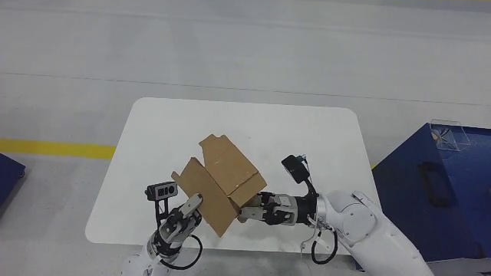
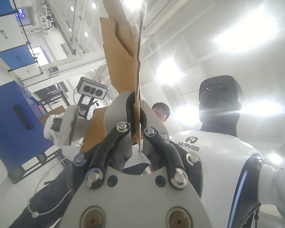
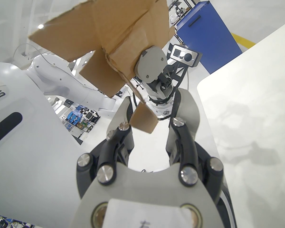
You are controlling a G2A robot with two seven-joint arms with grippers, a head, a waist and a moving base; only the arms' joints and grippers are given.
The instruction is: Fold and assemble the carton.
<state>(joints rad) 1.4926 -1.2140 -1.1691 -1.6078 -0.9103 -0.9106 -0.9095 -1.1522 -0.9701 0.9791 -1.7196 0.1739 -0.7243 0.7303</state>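
**Left gripper (image 2: 135,106) pinches the carton (image 1: 222,180); right gripper (image 3: 154,117) stands spread**

We see the left gripper's 2 pale fingers pressed together on 1 thin panel of the carton. In the left wrist view that panel runs edge-on up between them. The right gripper's fingers (image 3: 186,112) are wide apart. A small flap (image 3: 143,119), joined to the carton by a thin strip, hangs in the gap close to 1 finger. We cannot tell whether it touches that finger.

The carton is plain brown corrugated cardboard, matte, with creased fold lines and a frayed corner. Its panels are partly opened into an angular shape with flaps sticking out. It is held in the air above the near edge of the white, round-cornered table (image 1: 307,130), between the 2 arms.

In the top view the spot where the right gripper meets the carton is too small to make out. In the right wrist view the carton's upper part is cut off.
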